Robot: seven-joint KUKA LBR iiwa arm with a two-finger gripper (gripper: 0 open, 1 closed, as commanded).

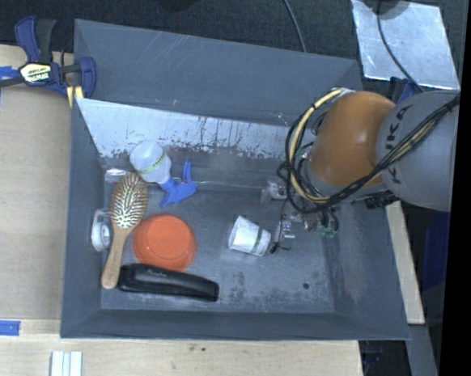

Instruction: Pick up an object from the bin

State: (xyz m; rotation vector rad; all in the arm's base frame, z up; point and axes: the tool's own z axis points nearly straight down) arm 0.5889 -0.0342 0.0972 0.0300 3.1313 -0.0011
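Observation:
My gripper [284, 232] is low over the bin floor, right of the middle, under the arm's orange dome. Just to its left, close to touching it, a small white cup-like thing [248, 237] lies on its side. Further left sits an orange round disc [165, 241]. Below the disc, a long black stapler-like thing [169, 283] lies along the bin's front wall.
At the left of the bin a wooden hairbrush [125, 219] lies lengthwise beside a small clear jar [100, 231]. A white bottle with a pale green cap [151, 161] and a blue plastic piece [178, 190] rest near the back wall. The arm and its cables cover the bin's right side.

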